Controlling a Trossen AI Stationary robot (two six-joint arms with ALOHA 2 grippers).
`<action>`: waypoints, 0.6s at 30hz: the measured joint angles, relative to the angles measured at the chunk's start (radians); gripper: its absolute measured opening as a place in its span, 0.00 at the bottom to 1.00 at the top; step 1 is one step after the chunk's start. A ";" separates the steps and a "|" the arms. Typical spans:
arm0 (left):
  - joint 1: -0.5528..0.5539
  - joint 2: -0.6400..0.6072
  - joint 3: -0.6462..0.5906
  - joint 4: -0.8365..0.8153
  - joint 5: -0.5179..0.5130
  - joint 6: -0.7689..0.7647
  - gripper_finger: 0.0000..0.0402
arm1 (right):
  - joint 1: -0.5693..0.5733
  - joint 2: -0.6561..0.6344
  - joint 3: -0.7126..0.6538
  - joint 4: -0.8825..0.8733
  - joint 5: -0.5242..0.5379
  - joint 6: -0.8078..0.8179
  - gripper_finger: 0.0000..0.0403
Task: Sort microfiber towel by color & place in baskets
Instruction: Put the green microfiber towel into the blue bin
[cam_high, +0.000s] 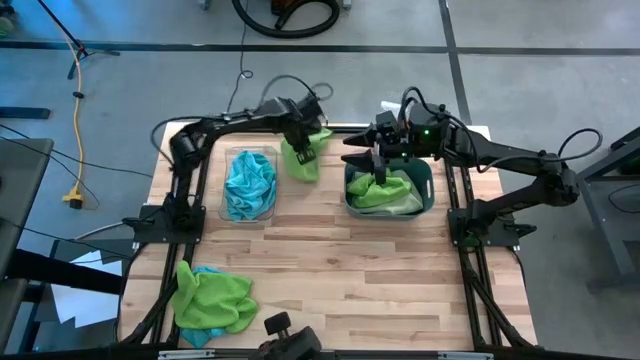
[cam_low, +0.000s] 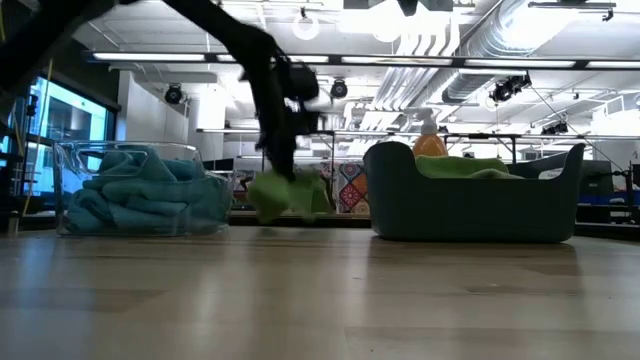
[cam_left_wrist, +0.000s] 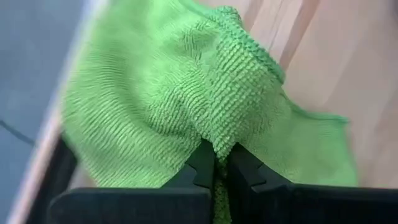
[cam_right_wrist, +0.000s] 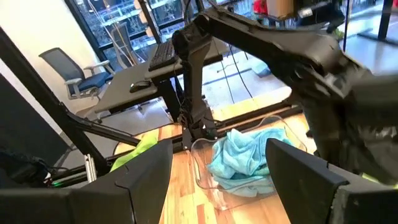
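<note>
From overhead, the wooden worktop (cam_high: 330, 270) carries two baskets side by side near its far edge. The clear bin (cam_high: 249, 183), at about eleven o'clock from the worktop's centre, is filled with a crumpled blue towel (cam_high: 248, 180). The dark teal tub (cam_high: 389, 190), at about one o'clock, holds green towels (cam_high: 385, 193). Between them, the left gripper (cam_high: 303, 150) is clamped tight on a green towel (cam_high: 301, 160) that touches the boards just beside the clear bin. The right gripper (cam_high: 378, 165) sits over the tub with its fingers spread wide and nothing between them. At seven o'clock, a loose heap of towels (cam_high: 212, 298), green over blue, lies near the front corner.

At worktop height, the clear bin (cam_low: 140, 188) shows blue cloth nearly to its rim, and the tub (cam_low: 475, 195) shows green cloth above its wall, with an orange spray bottle (cam_low: 429, 135) behind it. The left arm comes down between them onto the green towel (cam_low: 285, 195).

The left wrist camera shows the fingers (cam_left_wrist: 202, 168) pinching a fold of green towel (cam_left_wrist: 186, 93).

The right wrist camera looks past two parted fingers (cam_right_wrist: 143, 171) at the clear bin (cam_right_wrist: 214, 171) and its blue towel (cam_right_wrist: 245, 155).
</note>
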 joint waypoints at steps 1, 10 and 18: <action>0.003 -0.030 0.000 0.010 0.001 0.002 0.01 | 0.000 -0.005 0.000 0.004 0.000 -0.009 0.64; 0.042 -0.349 0.000 0.104 0.000 0.001 0.00 | -0.004 -0.048 0.000 0.025 0.064 -0.088 0.64; 0.000 -0.604 -0.004 0.090 0.061 0.033 0.00 | -0.005 -0.050 0.000 0.051 0.110 -0.105 0.64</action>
